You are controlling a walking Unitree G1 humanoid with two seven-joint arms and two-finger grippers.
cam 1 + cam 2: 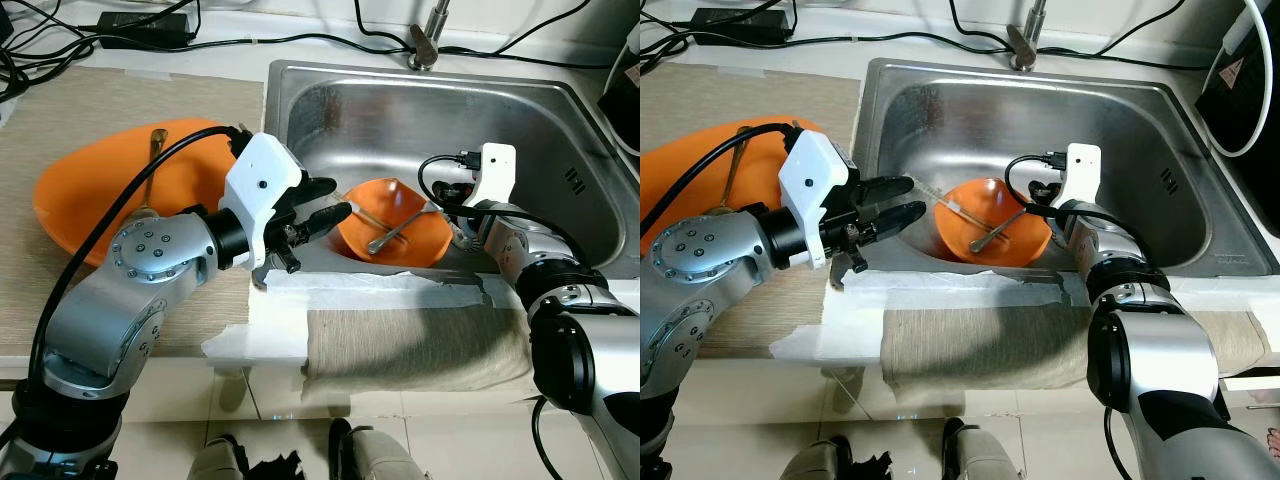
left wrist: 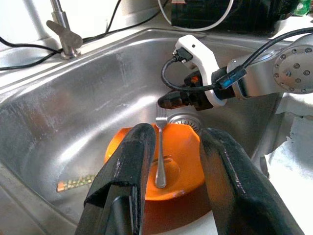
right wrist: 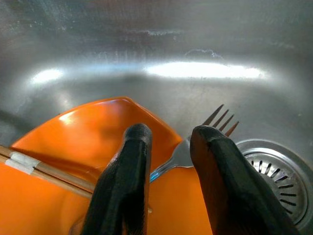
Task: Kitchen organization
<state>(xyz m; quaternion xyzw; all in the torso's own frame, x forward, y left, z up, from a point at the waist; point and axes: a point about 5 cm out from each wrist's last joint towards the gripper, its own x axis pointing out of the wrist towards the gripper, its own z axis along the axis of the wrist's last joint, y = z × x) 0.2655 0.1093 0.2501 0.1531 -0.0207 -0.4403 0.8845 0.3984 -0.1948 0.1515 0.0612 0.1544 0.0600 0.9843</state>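
Orange bowl (image 1: 395, 238) sits in the steel sink (image 1: 520, 130), near the front wall, just beside the drain (image 3: 276, 164). Left end effector (image 1: 335, 200) hangs at the sink's left edge, fingers spread w/ nothing between them, tips pointing at the bowl's left rim, close but apart. Right end effector (image 3: 168, 134) is right over the bowl's right rim; fingers (image 3: 134, 161) parted, straddling the fork (image 3: 195, 144) w/o clamping it. Can't tell if a pad touches the fork.

In the bowl: 1 fork, tines out over the rim toward the drain, handle down in the bowl; 1 pair of wooden chopsticks (image 3: 44, 171) lying across the left side, taped together. The chopsticks' patterned end sticks out over the bowl's left rim.

On the table (image 1: 90, 110) left of the sink: 1 big orange plate (image 1: 75, 195) w/ 1 utensil (image 1: 150, 170) lying on it. White paper towel (image 1: 350, 290) and a grey cloth (image 1: 420, 350) drape over the sink's front edge. Tap (image 1: 425, 40) at the back, black cables (image 1: 200, 40) along the wall.

Count: 1 bowl, 1 plate, 1 fork, 1 chopstick pair.
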